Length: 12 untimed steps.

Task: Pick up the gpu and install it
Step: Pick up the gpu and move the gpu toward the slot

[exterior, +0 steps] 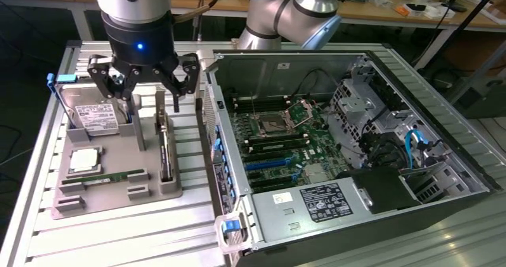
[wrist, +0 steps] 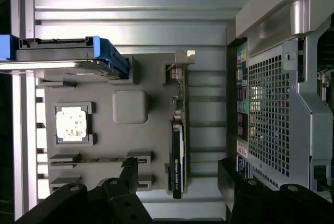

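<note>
The gpu [exterior: 165, 144] stands on its long edge in a slot of the grey holder [exterior: 118, 193], black with a thin green edge. In the wrist view the gpu [wrist: 178, 148] runs as a narrow dark strip, its bracket end toward the holder's far rim. My gripper [exterior: 149, 95] hangs open above the holder's far end, clear of the card. One of its black fingers [wrist: 130, 172] is on each side of the card's line, and my gripper [wrist: 178, 165] holds nothing.
The holder also carries a silver hard drive [exterior: 95, 116] in a blue caddy, a processor chip [exterior: 85, 160] and a green memory stick [exterior: 115, 176]. The open computer case [exterior: 237, 219] lies at the exterior view's right, its motherboard with blue slots [exterior: 269, 163] exposed.
</note>
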Tool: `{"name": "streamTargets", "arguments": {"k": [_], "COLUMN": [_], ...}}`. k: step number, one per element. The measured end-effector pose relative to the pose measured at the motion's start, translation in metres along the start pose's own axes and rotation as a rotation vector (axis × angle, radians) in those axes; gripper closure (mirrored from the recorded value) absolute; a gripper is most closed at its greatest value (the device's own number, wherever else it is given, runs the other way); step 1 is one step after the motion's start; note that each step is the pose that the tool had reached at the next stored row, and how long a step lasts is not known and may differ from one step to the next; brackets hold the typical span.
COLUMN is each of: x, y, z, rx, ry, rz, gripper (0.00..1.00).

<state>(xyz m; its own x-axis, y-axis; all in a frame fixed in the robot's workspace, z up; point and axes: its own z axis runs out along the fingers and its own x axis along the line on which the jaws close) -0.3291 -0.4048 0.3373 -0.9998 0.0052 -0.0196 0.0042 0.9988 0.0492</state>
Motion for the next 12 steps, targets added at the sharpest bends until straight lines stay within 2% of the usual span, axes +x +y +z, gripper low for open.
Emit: {"name": "streamTargets", "arguments": {"k": [5, 12], "x": [0.0, 0.0], "y": [-0.006, -0.0096], "z": [0.0087, 0.0229], "rx": [-0.0001, -0.0001], "ry": [-0.0001, -0.0001], "rz": [0.0, 0.0], "gripper": [0.28, 0.28]}}
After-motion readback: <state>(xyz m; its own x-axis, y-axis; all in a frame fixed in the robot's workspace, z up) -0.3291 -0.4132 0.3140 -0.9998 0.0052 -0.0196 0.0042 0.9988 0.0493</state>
